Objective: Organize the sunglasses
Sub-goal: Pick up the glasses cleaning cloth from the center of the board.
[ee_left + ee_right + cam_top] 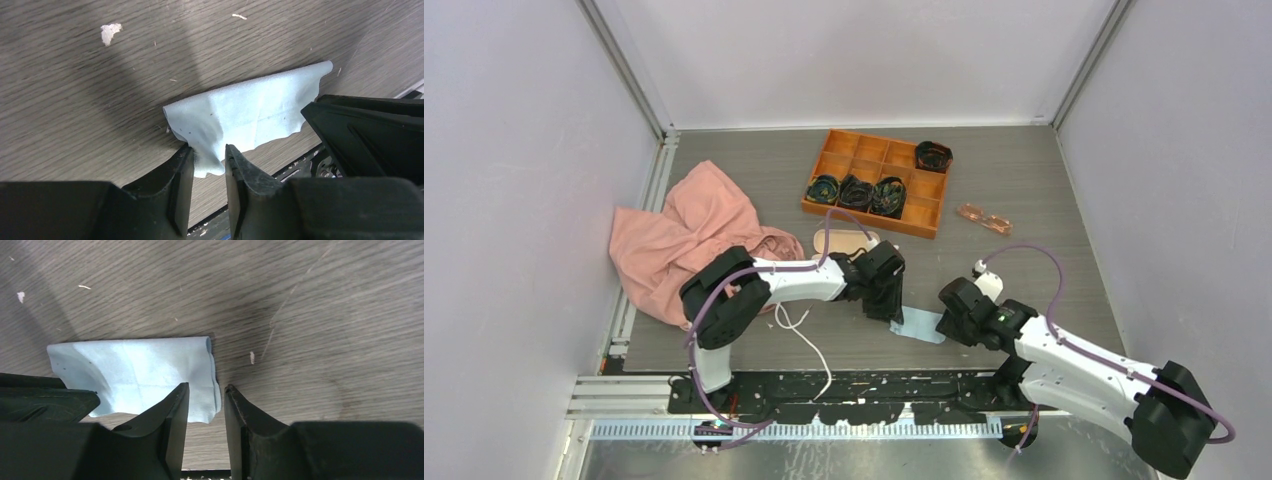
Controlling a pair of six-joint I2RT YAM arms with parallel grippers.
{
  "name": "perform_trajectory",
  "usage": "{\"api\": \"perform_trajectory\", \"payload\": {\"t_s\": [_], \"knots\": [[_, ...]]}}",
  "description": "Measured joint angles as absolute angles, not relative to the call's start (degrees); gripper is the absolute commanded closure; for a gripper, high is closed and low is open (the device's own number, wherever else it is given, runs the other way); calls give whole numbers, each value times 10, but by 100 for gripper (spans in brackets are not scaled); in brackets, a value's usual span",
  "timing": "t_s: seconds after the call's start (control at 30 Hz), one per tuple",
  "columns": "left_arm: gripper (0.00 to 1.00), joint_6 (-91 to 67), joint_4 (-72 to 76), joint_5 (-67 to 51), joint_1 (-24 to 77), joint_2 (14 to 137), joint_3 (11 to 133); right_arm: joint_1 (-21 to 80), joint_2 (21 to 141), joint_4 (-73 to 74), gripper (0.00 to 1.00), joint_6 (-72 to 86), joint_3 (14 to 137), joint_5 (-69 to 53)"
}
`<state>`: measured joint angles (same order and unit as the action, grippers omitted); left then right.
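Sunglasses on table, just right of orange tray, well apart from both arms. Likely light, thin-framed, fragile: pinch at bridge, not lenses. Left gripper and right gripper narrowly apart, straddling blue cloth edges.

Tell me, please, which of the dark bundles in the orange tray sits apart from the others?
The dark bundle in the far right corner of the orange tray; the other three sit side by side in the nearer row.
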<state>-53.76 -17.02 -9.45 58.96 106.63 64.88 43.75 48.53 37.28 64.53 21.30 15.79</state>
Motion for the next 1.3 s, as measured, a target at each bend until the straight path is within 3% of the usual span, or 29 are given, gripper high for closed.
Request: {"api": "perform_trajectory", "payload": {"t_s": [0.2, 0.37, 0.43, 0.97, 1.3], "knots": [[79, -543, -158, -102, 590, 1071, 647, 436, 511, 337, 69, 642, 213, 150], [99, -548, -153, -105, 590, 1076, 646, 434, 526, 324, 91, 635, 217, 148], [100, -550, -152, -106, 590, 1077, 646, 434, 532, 324, 99, 631, 219, 147], [100, -532, -182, -100, 590, 1028, 645, 433, 531, 384, 99, 593, 301, 145], [99, -495, -245, -86, 540, 943, 647, 433, 628, 358, 99, 570, 394, 132]]}}
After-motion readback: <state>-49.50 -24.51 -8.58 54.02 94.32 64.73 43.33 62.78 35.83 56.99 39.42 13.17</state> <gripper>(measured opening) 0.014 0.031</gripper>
